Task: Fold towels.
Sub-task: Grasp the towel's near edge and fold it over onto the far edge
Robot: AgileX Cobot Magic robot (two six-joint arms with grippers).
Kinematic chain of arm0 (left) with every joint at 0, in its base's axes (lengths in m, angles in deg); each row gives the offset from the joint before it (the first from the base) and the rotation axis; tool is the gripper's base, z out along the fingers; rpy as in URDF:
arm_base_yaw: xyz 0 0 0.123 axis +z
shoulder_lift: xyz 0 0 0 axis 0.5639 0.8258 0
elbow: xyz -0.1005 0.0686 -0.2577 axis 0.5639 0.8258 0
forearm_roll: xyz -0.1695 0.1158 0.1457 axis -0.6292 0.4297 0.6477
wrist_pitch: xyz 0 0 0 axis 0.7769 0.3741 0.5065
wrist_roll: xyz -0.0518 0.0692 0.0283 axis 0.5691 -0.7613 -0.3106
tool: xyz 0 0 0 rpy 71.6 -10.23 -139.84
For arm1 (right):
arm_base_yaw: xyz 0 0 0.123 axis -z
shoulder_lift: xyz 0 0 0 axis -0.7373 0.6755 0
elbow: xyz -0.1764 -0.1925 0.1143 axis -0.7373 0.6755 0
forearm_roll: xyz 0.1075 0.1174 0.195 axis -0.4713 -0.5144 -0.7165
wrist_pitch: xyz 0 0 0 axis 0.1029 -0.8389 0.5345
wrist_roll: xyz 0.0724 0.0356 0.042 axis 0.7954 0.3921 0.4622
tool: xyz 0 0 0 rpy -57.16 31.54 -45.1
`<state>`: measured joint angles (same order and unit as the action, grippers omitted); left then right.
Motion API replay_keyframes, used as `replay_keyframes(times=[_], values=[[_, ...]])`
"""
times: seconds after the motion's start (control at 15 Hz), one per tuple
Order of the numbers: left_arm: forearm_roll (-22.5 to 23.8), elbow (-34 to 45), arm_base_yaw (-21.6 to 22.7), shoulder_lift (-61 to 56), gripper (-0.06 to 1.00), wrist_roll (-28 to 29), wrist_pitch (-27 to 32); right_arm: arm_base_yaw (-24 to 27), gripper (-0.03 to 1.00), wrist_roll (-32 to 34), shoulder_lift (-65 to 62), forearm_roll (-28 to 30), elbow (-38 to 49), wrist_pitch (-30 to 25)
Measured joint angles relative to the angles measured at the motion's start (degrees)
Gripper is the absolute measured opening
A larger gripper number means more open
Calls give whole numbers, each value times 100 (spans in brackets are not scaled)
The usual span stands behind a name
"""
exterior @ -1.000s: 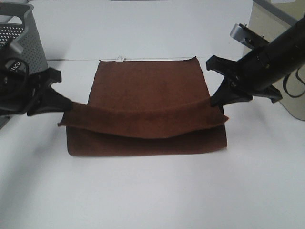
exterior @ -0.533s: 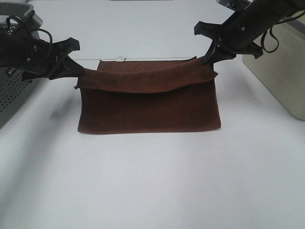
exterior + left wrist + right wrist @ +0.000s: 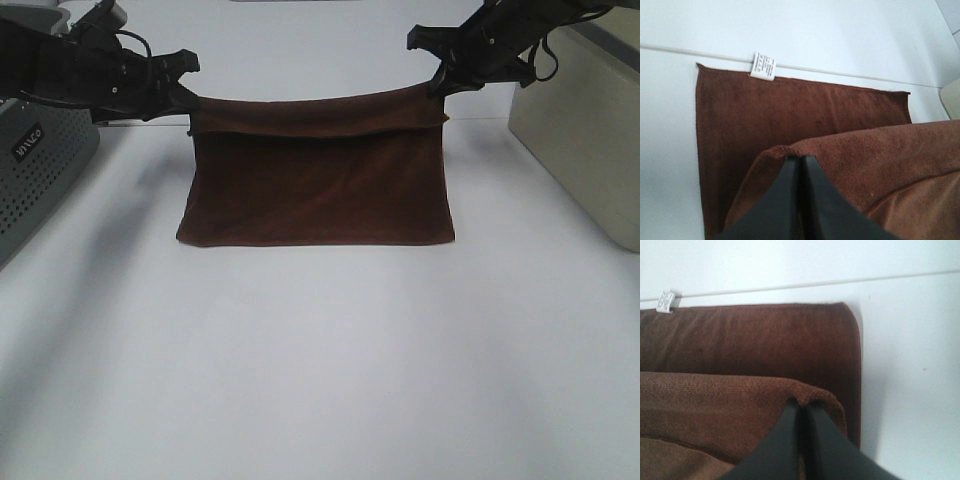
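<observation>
Between our left claw [image 3: 188, 103] and right claw [image 3: 438, 88], we are holding the towel [image 3: 315, 190] by its raised folded-over edge, each claw clenching one corner, the rest lying flat on the worktop [image 3: 320, 380] beneath them

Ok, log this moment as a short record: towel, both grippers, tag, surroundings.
towel: dark reddish-brown, doubled over, fold line along its near side
left gripper: shut on the towel's lifted left corner
right gripper: shut on the towel's lifted right corner
lifted edge: held off the table, sagging a little between the grippers, short of the far edge in both wrist views
tag: white, at the far edge, uncovered
table: white
basket: grey, perforated, far left
bin: beige, far right
fold: not yet laid down
</observation>
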<state>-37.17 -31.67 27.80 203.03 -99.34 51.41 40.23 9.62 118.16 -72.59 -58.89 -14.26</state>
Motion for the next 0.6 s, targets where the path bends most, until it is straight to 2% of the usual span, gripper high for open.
replay_keyframes(times=[0.2,0.47,0.6], values=[[-6,-630,-6,533,0,0,-413,0,0,-29,699,23,-773,86],[11,-1255,-97,1089,0,0,-739,0,0,-264,1186,29,-945,516],[46,-1524,-143,1249,7,0,-751,0,1,-281,1209,46,-957,676]])
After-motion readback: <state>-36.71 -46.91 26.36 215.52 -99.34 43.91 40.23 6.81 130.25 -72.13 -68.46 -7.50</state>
